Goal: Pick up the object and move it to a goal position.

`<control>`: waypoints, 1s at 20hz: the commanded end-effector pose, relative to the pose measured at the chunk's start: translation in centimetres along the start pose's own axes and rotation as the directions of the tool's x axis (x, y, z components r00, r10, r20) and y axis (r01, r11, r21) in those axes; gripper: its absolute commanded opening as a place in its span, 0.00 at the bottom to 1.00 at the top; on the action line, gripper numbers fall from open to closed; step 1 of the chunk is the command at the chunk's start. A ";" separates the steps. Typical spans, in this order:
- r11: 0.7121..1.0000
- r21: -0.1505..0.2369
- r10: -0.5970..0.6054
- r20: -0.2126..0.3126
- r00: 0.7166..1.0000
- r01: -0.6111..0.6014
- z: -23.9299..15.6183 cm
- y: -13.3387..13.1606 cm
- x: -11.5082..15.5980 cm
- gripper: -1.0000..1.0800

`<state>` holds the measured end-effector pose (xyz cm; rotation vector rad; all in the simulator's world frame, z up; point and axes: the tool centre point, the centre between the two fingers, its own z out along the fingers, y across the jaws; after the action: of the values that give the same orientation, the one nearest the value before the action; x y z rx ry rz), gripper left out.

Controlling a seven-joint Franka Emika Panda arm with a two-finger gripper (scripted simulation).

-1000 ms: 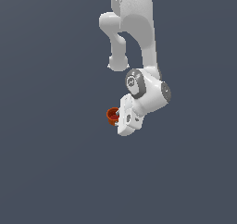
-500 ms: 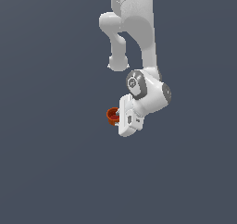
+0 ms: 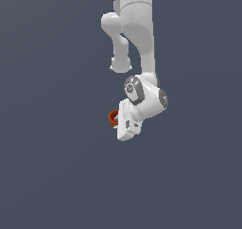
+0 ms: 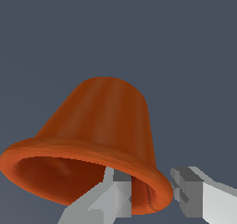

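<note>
The gripper [image 4: 150, 195] was still open around the rim wall of the cup [image 4: 99, 140], one finger [image 4: 111, 197] reaching inside the hollow mouth and the other finger [image 4: 192, 190] standing outside the wall, though whether that outer pad was pressing the rim or just beside it was hard to make out in the wrist view. In the exterior view the gripper [image 3: 120, 126] hung below the white arm [image 3: 137, 39], with the cup [image 3: 113, 118] peeking out on the exterior view's left of it. The pick did not appear done: the cup was not yet in the pincer's hold, though no surface showed beneath it against the plain dark backdrop. What remained, by this judgement, was to close on the rim wall, then the carry to the goal, which was marked in neither view. The cup's interior looked empty, only shaded orange-red wall
</note>
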<state>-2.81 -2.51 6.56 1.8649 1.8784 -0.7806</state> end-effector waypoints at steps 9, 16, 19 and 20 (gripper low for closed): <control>1.000 -0.002 -0.001 0.000 1.000 0.001 0.1 0.0 0.0 0.00; 0.999 -0.028 0.028 0.000 1.000 -0.028 -1.5 0.6 -0.3 0.00; 0.996 -0.060 0.063 0.000 0.998 -0.063 -3.4 1.3 -0.7 0.00; 0.994 -0.073 0.077 0.000 0.997 -0.077 -4.2 1.5 -0.9 0.00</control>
<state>-1.31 -1.18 9.12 1.8753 1.8180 -0.7079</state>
